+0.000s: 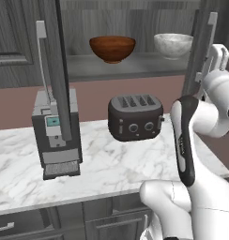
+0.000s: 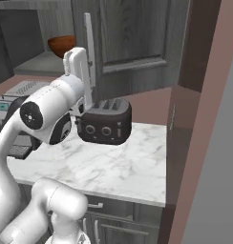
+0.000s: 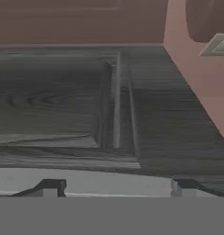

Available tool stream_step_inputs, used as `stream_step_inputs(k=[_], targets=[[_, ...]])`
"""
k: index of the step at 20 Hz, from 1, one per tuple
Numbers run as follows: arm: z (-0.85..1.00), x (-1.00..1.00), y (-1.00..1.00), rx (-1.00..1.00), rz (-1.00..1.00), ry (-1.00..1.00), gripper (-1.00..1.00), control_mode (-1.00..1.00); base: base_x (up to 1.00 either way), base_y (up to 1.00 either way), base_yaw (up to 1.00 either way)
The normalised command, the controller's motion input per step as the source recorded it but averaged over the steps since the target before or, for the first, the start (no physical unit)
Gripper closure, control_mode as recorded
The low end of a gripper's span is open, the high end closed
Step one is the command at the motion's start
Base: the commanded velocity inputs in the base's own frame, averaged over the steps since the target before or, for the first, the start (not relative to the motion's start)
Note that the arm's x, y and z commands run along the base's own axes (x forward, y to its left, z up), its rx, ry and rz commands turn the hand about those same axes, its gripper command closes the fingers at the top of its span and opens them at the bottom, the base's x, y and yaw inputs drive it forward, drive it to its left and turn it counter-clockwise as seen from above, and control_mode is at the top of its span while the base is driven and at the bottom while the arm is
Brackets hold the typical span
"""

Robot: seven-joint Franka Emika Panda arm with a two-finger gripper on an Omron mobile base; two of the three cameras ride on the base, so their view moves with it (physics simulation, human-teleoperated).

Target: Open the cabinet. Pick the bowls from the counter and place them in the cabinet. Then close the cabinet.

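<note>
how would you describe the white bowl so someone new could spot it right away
Start at the open cabinet above the marble counter and look along its shelf. Two bowls sit there apart from each other, above the black toaster. The white bowl is the right one by the left base view, pale with grey marbling, unlike the glossy reddish-brown bowl to its left.

Left base view — the open left door (image 1: 57,70) runs off the top edge and covers part of the coffee machine (image 1: 56,136), while the right door (image 1: 201,47) cuts off the right side of the pale bowl (image 1: 172,44). Right base view — the arm (image 2: 47,114) hides the toaster's (image 2: 106,124) left end; the reddish-brown bowl (image 2: 61,45) shows only in part. Hand view — the gripper (image 3: 116,189) shows just two fingertips (image 3: 52,187) set wide apart, and the cabinet panel (image 3: 63,114) is cropped at the left.
</note>
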Motion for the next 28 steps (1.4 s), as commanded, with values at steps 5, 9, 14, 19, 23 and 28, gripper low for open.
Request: stream_step_inputs(k=[5, 9, 14, 19, 23, 28], targets=[[-0.03, 1.00, 0.34, 0.03, 0.14, 0.00, -1.00, -1.00, 0.00, 0.00, 0.00], [-0.10, 1.00, 0.19, 0.00, 0.14, -0.03, -1.00, -1.00, 0.00, 0.00, 0.00], [-0.05, 1.00, 0.04, 0.00, 0.13, -0.11, -1.00, -1.00, 0.00, 0.00, 0.00], [-0.03, 1.00, 0.03, 0.00, 0.11, -0.10, -1.00, -1.00, 0.00, 0.00, 0.00], [-0.04, 1.00, 0.07, 0.00, 0.10, -0.06, -1.00, -1.00, 0.00, 0.00, 0.00], [-0.04, 0.83, 0.02, 0.00, 0.03, 0.00, -1.00, -1.00, 0.00, 0.00, 0.00]])
